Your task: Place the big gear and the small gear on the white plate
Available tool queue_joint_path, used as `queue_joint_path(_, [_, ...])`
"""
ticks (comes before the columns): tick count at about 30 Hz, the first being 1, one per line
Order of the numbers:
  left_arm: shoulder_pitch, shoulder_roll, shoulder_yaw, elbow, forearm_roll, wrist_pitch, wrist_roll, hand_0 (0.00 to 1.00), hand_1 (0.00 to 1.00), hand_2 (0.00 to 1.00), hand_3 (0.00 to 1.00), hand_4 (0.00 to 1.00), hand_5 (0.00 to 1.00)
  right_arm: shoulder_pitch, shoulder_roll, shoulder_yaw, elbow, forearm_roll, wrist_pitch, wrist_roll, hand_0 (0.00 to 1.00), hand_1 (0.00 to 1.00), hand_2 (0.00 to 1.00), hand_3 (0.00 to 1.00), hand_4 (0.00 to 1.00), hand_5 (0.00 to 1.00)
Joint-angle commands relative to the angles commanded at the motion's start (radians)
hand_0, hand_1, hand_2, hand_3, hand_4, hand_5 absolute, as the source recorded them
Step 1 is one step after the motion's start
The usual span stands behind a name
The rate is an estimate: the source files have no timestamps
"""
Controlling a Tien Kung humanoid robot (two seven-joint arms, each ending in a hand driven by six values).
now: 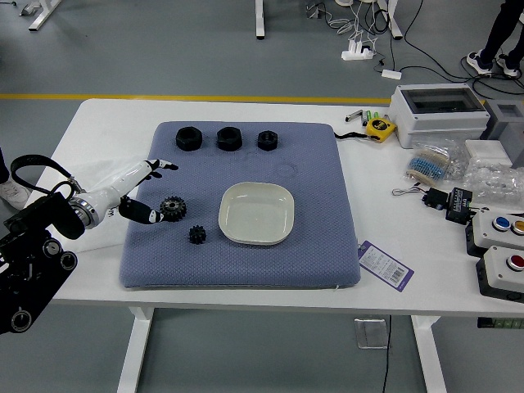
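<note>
We see the big gear (173, 208), black, round, fine-toothed, on the blue mat (315, 260), left of the white plate (256, 214); small gear (197, 235), black, chunky-toothed, nearer. Left hand (117, 195) wide, beside big gear.

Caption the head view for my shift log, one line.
Left hand open beside the big gear, the small gear nearby on the blue mat, both gears off the white plate.
</note>
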Motion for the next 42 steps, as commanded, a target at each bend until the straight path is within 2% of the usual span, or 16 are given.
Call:
queue_joint_path(4, [-0.033,-0.007,0.022,0.037,0.019,0.009,-0.012,0.671,0.767,0.879,0.819,0.904,0.002,0.004,-0.001,0.0,0.001,0.0,-0.001,0.0,0.705,0.708,0.775,0.686,0.858,0.787])
queue_joint_path(8, [-0.057,-0.009,0.036,0.057,0.012,-0.011,-0.012,0.675,0.763,0.864,0.819,0.901,0.002,0.008,-0.001,0.0,0.001,0.0,-0.002,0.001,0.704,0.706,0.774,0.686,0.857,0.785])
queue_joint_path(13, [-0.085,0.0,0.076,0.051,0.009,-0.094,0.011,0.68,0.765,0.865,0.821,0.887,0.002,0.014,-0.004,0.0,0.002,0.004,-0.004,0.004,0.704,0.705,0.771,0.68,0.853,0.783])
queue_joint_path(17, [-0.101,0.002,0.101,0.058,0.012,-0.117,0.018,0.68,0.765,0.865,0.821,0.887,0.002,0.017,-0.005,-0.001,0.002,0.004,-0.004,0.005,0.704,0.705,0.771,0.68,0.853,0.783])
queue_joint_path(32, [-0.182,-0.029,0.198,0.172,0.054,-0.116,0.009,0.678,0.749,0.836,0.792,0.851,0.002,0.031,-0.009,-0.005,0.006,-0.002,-0.012,0.004,0.704,0.702,0.769,0.67,0.849,0.775])
queue_joint_path(42, [-0.208,-0.045,0.235,0.22,0.071,-0.116,0.011,0.678,0.74,0.825,0.789,0.831,0.002,0.038,-0.012,0.006,0.01,-0.025,-0.016,-0.002,0.703,0.701,0.768,0.666,0.847,0.771])
